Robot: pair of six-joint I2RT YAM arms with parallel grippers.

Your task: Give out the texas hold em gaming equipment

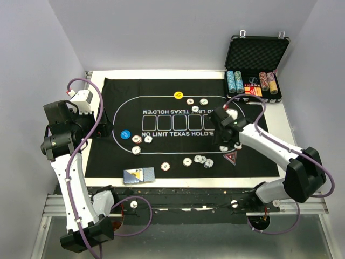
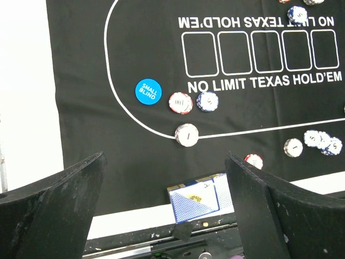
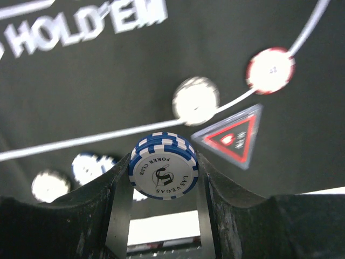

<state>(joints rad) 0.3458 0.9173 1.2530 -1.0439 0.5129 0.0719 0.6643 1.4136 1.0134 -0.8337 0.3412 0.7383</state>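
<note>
My right gripper (image 3: 163, 164) is shut on a small stack of blue-and-white poker chips (image 3: 163, 174), held edge-on above the mat. Just beyond it lie the dark red triangular marker (image 3: 234, 137), a white chip (image 3: 195, 100) and a red chip (image 3: 270, 70). In the top view the right gripper (image 1: 224, 143) hovers near the marker (image 1: 229, 157). My left gripper (image 2: 165, 159) hangs open and empty high over the mat's left end. Below it are the blue-backed cards (image 2: 199, 200), the blue button (image 2: 148, 91) and three chips (image 2: 186, 135). The yellow button (image 1: 178, 95) sits at the far side.
The black felt mat (image 1: 161, 162) covers most of the table. The open metal case (image 1: 256, 54) at the far right holds rows of chips. More chips lie scattered along the mat's near line (image 1: 187, 161) and far side (image 1: 197, 101). The card deck (image 1: 138, 176) overhangs the mat's near edge.
</note>
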